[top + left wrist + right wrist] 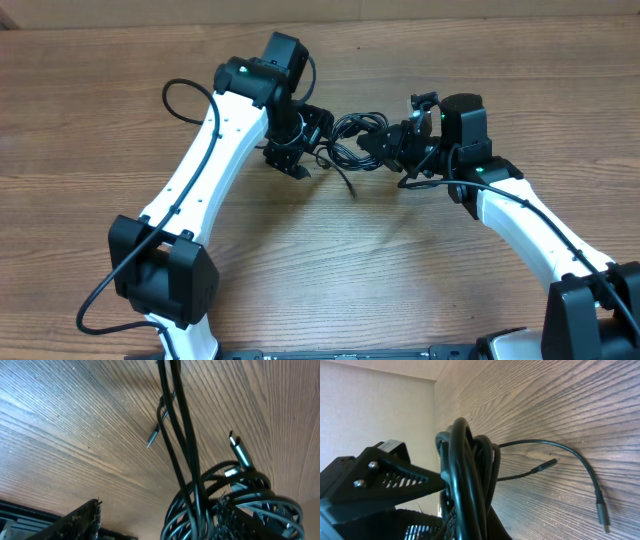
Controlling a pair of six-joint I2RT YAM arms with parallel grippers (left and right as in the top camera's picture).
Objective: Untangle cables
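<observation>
The cables (350, 130) are a bunch of thin black cords hanging between my two grippers, well above the wooden table. My right gripper (378, 143) is shut on the bunch's right side; the right wrist view shows the cords (470, 470) running down into its jaws (472, 525). My left gripper (312, 140) stands open at the bunch's left side. In the left wrist view the coils (200, 505) lie against the right finger (240, 520), and a wide gap separates them from the left finger (82, 520). A metallic plug (240, 450) sticks up from the coils.
One loose cord end (348, 182) trails toward the table's front. Two plug tips (545, 465) (604, 517) hang above the wood. Thicker black cables (185, 95) loop off the left arm. Both white arms reach in from the front corners.
</observation>
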